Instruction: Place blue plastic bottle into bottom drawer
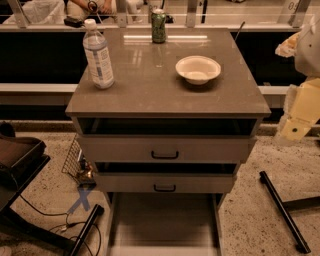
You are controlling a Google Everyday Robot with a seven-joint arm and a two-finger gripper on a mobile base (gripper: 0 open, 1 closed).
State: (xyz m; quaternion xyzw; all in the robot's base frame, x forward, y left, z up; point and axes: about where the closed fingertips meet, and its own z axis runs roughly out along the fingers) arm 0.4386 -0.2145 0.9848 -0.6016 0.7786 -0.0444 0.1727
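While bottle (98,55) stands upright on cabinet top (150,95), left side twd near edge, bottom drawer (162,220) is pulled out at near-centre, low by floor. Can (158,26) far-centre, bowl (198,69) right of centre. At right edge, gripper (296,127) hangs beside cabinet, well apart from bottle; open.

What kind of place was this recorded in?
Probably a robot lab or test area: a drawer cabinet on speckled floor, loose cables, a railing behind. The gripper hangs right of the cabinet, apart from the blue plastic bottle.
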